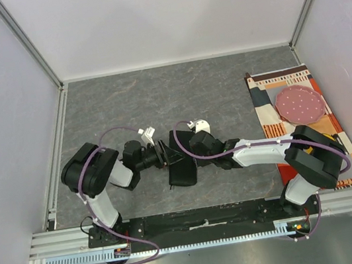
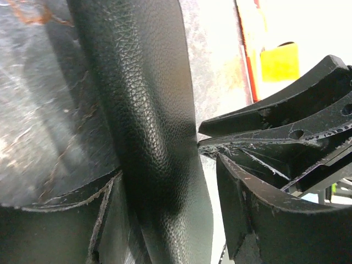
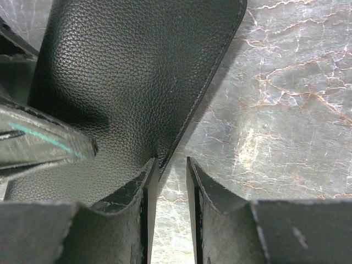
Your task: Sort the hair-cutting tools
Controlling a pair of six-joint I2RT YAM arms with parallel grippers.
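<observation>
Both arms met mid-table over the black grained leather-like pouch. Right gripper stood narrow, its jaws apart at the pouch's edge. Left gripper stood fairly wide astride a raised fold of the pouch; grip uncertain. No scissors or combs were visible.

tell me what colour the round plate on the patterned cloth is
Pink with small white dots, clearest in the top external view.
</observation>
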